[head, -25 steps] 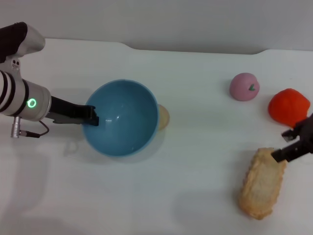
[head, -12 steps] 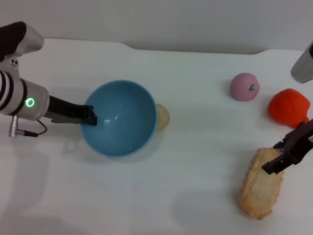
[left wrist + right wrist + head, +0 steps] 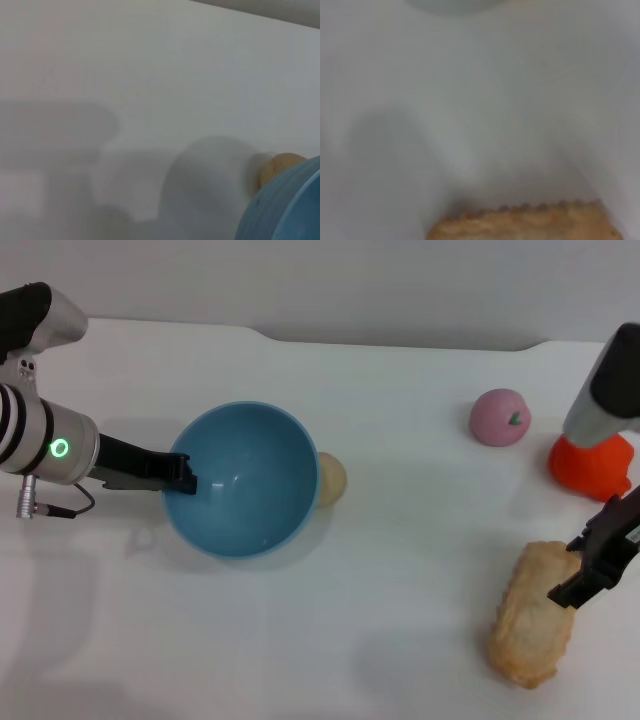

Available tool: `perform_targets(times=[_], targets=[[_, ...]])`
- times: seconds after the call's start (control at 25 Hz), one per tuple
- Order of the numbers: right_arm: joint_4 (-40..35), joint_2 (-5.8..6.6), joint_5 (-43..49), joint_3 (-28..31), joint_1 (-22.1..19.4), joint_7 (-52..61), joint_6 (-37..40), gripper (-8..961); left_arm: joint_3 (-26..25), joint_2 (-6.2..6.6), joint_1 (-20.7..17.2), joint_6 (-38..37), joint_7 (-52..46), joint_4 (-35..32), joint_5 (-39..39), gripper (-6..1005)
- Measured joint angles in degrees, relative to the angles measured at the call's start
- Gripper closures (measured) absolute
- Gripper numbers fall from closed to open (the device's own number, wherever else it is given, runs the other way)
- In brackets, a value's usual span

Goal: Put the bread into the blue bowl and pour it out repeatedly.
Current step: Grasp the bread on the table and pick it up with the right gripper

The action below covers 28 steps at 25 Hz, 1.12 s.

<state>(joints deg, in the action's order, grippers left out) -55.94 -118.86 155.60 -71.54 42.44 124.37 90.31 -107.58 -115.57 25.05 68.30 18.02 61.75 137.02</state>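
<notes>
The blue bowl point(image 3: 245, 480) stands left of centre on the white table, tipped a little, and my left gripper point(image 3: 183, 478) is shut on its left rim. Part of the bowl's point(image 3: 292, 210) outer wall shows in the left wrist view. The bread point(image 3: 532, 618), a long tan loaf with a scalloped side, lies at the front right. My right gripper point(image 3: 572, 570) hangs open over the loaf's right edge, its dark fingers apart above the crust. In the right wrist view only the ridged edge of the bread point(image 3: 530, 222) shows.
A small beige ball point(image 3: 331, 478) rests against the bowl's right side and also shows as the ball point(image 3: 280, 167) in the left wrist view. At the back right are a pink ball point(image 3: 499, 417) and an orange-red lump point(image 3: 590, 468). The table's far edge runs along the back.
My right arm has swung in from the right, and its gripper has moved down the loaf toward its middle. The bowl and left gripper shifted slightly left.
</notes>
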Motion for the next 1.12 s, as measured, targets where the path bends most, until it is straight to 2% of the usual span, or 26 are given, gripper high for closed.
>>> perform_targets(times=[0.24,0.76,1.04,1.12], targets=[[4.5,-0.1,-1.0,-4.6,0.4,0.2,-4.6,196,0.0,0.0,0.0,0.0,0.0,-0.1,0.0,989],[14.1,-0.1,-5.1,-8.1,2.0,0.8,-10.9,197,-0.6,0.0,1.1,0.1,0.1,-0.6,0.0,988],[15.0,-0.1,-5.6,-10.5,2.2,1.1,-11.5,197,-0.7,-0.01,1.2,0.2,0.1,-0.6,0.0,990],[15.0,0.0,-5.5,-11.5,2.2,1.2,-11.5,225,-0.7,-0.06,1.2,0.3,0.1,-0.6,0.0,990]])
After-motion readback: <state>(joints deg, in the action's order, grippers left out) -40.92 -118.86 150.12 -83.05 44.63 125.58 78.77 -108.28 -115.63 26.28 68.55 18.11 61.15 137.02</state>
